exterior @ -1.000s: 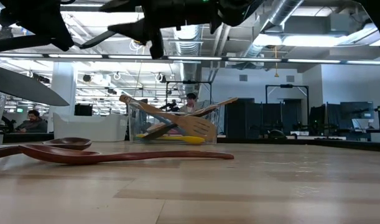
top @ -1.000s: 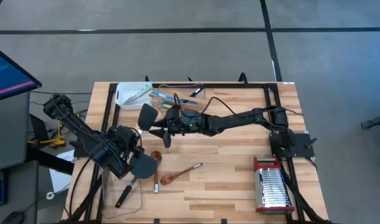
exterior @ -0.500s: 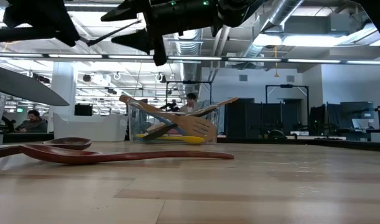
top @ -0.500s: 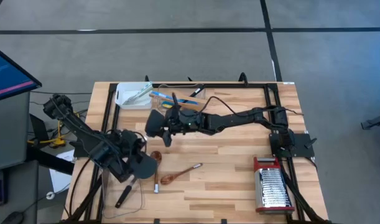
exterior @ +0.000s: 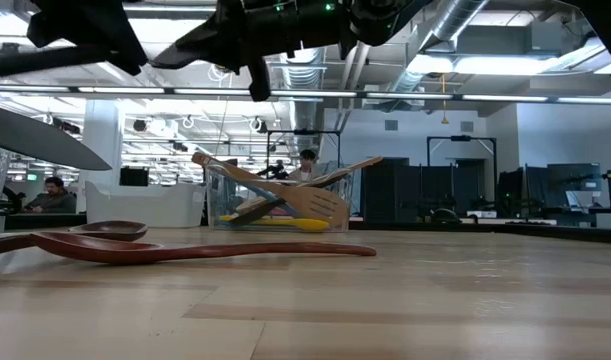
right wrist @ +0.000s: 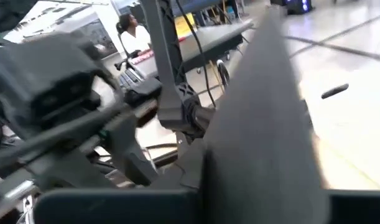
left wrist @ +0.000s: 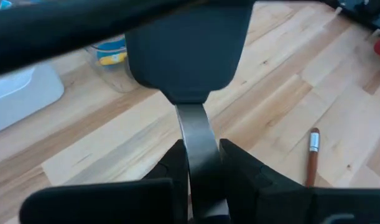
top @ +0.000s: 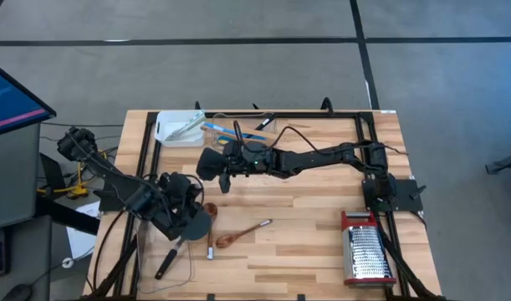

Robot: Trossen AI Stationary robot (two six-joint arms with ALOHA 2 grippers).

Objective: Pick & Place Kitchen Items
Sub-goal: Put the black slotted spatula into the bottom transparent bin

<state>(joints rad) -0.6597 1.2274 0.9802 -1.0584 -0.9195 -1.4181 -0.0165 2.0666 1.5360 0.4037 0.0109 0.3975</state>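
Left tool (left wrist: 199,163) pinches the flat handle of a dark grey spatula (left wrist: 188,56) above the tabletop's (top: 314,217) left side. Right tool (top: 224,164), near the clear tub (exterior: 275,200), closes on the same spatula (top: 208,163) aloft.

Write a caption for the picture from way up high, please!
Two robot arms above a wooden table, the left gripper holding a dark spatula and the right gripper closing on it.

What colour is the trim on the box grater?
Red, along the top edge of the steel box grater; it shows best in the high view.
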